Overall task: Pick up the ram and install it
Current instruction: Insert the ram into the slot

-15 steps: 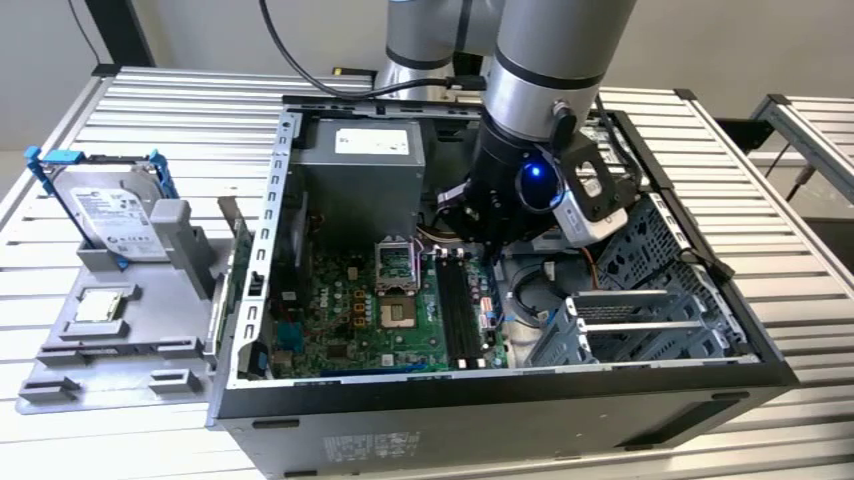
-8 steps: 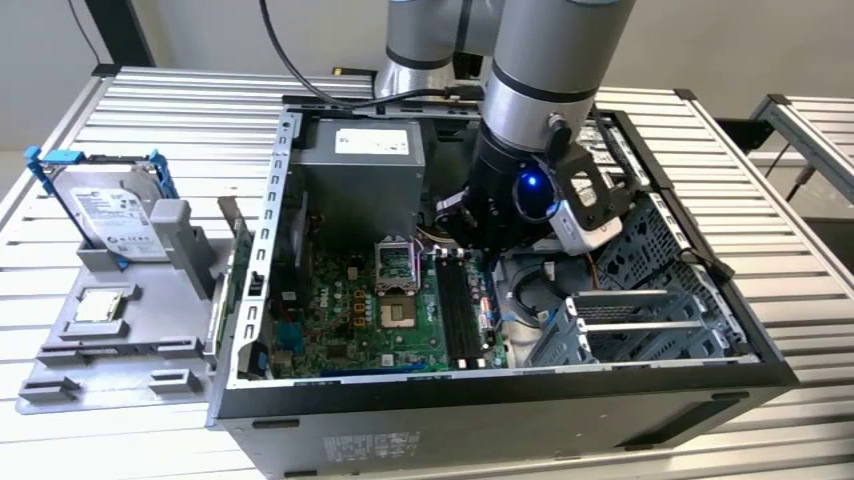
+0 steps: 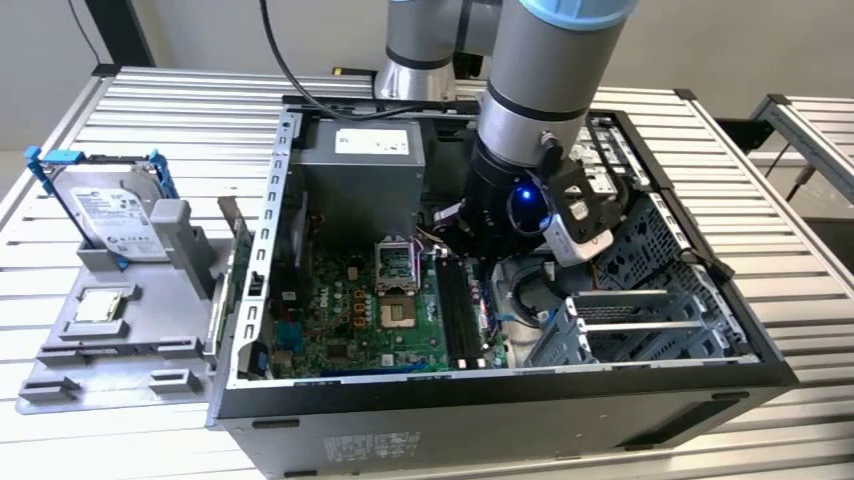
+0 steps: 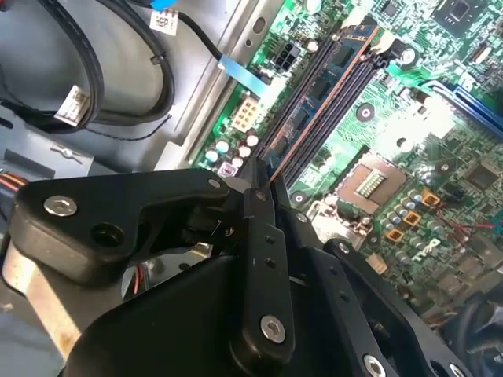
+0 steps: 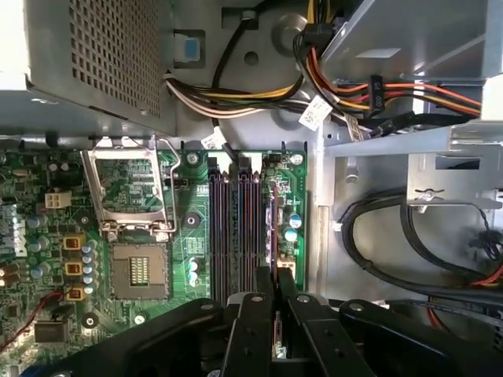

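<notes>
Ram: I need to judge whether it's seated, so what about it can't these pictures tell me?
Exterior view: the arm blocks the work spot.
Second wrist view: the ram is seen at a slant, so how deep it sits cannot be told; the gripper covers its near end.
First wrist view: the latches of the slots are too small to judge.
</notes>
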Robot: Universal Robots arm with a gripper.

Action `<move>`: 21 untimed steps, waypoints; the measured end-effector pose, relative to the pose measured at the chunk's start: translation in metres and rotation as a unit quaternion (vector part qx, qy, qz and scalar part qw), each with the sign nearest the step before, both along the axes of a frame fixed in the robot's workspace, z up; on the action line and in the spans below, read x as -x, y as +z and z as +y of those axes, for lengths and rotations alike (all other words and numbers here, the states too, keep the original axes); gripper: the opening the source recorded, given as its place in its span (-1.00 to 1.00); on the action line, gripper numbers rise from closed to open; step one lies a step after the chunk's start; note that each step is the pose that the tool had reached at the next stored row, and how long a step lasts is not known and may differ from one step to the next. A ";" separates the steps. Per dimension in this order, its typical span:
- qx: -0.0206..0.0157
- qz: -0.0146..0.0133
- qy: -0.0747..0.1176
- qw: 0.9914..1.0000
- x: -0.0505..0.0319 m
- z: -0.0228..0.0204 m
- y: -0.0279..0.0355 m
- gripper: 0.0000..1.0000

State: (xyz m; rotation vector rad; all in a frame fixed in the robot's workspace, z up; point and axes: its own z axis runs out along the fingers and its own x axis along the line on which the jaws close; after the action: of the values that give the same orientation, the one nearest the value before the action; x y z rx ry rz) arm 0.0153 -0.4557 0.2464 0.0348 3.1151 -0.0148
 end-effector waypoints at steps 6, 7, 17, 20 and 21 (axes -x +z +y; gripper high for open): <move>0.000 0.000 0.003 1.000 0.0012 0.0000 -0.0106 -1.00; 0.000 0.000 0.003 1.000 0.0012 0.0000 -0.0107 -1.00; 0.001 0.001 0.003 1.000 0.0015 0.0000 -0.0220 -1.00; 0.001 0.001 0.003 1.000 0.0020 -0.0001 -0.0243 -1.00; 0.001 0.001 0.003 1.000 0.0022 -0.0001 -0.0243 -1.00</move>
State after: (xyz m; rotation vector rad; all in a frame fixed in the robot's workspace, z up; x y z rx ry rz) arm 0.0131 -0.4558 0.2220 0.0244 3.1164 -0.0174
